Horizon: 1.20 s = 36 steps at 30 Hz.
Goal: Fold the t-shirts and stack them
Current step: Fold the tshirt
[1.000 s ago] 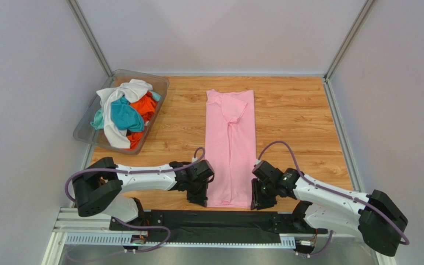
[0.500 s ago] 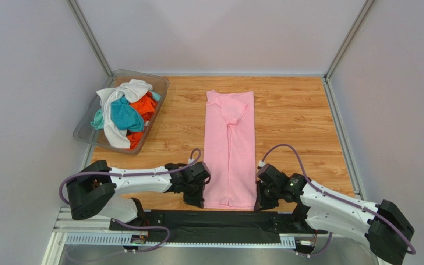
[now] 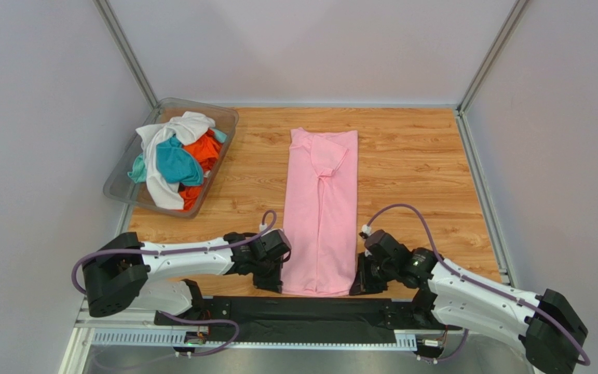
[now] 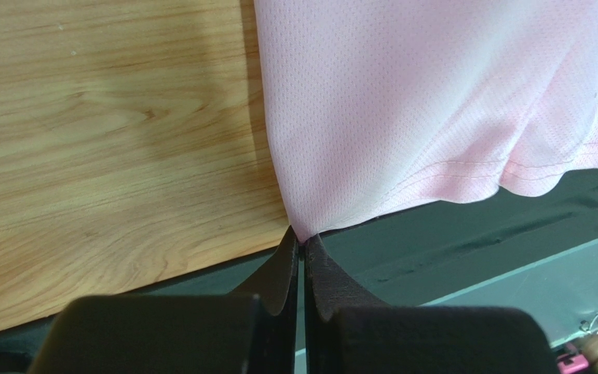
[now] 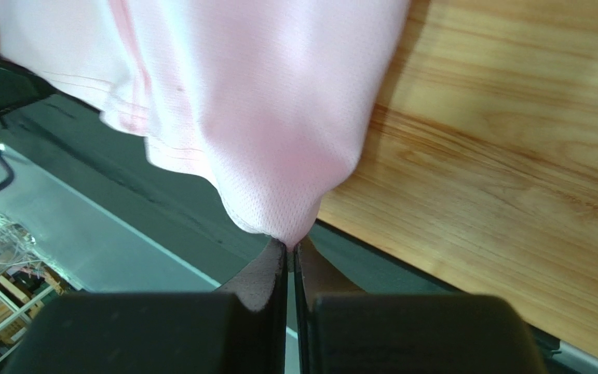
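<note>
Wood table (image 3: 419, 179), grey walls (image 3: 318, 47) around it. Pink shirt (image 3: 323, 210) lies mid-table, folded into a long strip running near to far. Its near hem hangs over the black strip (image 3: 279, 308) at the near edge. Left gripper (image 4: 301, 245) is pinched tight on the near left corner of the hem, right gripper (image 5: 290, 253) on the near right corner. The hem sags a little between them. Bin (image 3: 119, 183) sits far left and holds a shirt heap (image 3: 171, 160), white, teal and orange.
</note>
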{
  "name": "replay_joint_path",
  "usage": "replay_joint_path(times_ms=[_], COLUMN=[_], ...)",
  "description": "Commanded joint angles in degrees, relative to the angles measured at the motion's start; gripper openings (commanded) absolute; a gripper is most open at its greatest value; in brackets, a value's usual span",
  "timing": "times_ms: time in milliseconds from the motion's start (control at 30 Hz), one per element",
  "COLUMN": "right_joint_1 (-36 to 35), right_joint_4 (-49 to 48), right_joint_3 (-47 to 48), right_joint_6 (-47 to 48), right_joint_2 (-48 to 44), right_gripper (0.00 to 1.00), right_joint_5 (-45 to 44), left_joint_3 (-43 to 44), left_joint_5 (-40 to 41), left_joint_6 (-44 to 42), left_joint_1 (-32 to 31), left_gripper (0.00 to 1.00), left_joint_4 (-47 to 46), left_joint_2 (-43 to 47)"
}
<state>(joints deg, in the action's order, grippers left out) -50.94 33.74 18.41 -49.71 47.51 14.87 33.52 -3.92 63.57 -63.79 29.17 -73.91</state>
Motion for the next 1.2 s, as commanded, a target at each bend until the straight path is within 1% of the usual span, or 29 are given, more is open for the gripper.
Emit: replay_joint_path(times_ms=[0,100,167,333,467,500,533,667,767,933,967,1067,1167], right_joint_1=[-0.21,-0.21,-0.13,0.40,2.68,3.73,4.18,7.42,11.37,15.60,16.30,19.55,21.75], right_joint_4=[1.67,2.82,3.09,3.09,2.30,1.78,1.42,-0.25,-1.74,-3.41,-3.59,-3.85,-4.38], right_joint_3=[5.31,7.51,9.00,14.45,19.54,20.60,22.70,27.53,30.70,35.02,35.55,37.57,38.80], right_joint_6=[0.67,1.20,1.90,3.48,6.47,8.04,8.75,12.44,14.73,18.15,18.60,19.92,20.97], right_joint_2=[-1.98,-2.16,-1.54,2.40,6.19,6.98,7.94,13.38,16.03,21.21,21.75,24.12,26.05], right_gripper=[0.00,0.00,0.00,0.00,0.00,0.00,0.00,0.00,0.00,0.00,0.00,0.00,0.00], right_joint_5=[-1.59,-4.58,-5.81,-12.93,-14.79,-17.05,-17.42,-17.34,-16.63,-15.66,-13.84,-12.07,-11.01], left_joint_3=[4.18,6.64,8.05,13.41,17.45,18.94,19.74,23.60,27.72,33.53,34.67,40.20,43.55], left_joint_5=[2.42,3.84,5.59,4.80,4.54,4.36,4.36,4.36,3.05,1.38,0.85,0.06,-0.99], left_joint_6=[-1.69,-2.83,-5.20,-10.65,-14.78,-16.27,-16.98,-19.71,-21.82,-25.33,-26.73,-28.67,-30.08], left_joint_1=[-0.37,-0.20,0.50,5.95,9.47,10.95,11.75,16.75,19.74,23.71,24.93,26.25,27.66], left_gripper=[0.00,0.00,0.00,0.00,0.00,0.00,0.00,0.00,0.00,0.00,0.00,0.00,0.00], left_joint_4=[1.77,3.08,3.35,4.58,4.58,4.58,4.67,4.76,4.84,4.85,5.37,5.99,6.34], left_joint_2=[2.54,3.42,3.33,1.40,-0.09,-0.88,-1.23,-3.87,-5.71,-9.32,-10.89,-14.14,-17.48])
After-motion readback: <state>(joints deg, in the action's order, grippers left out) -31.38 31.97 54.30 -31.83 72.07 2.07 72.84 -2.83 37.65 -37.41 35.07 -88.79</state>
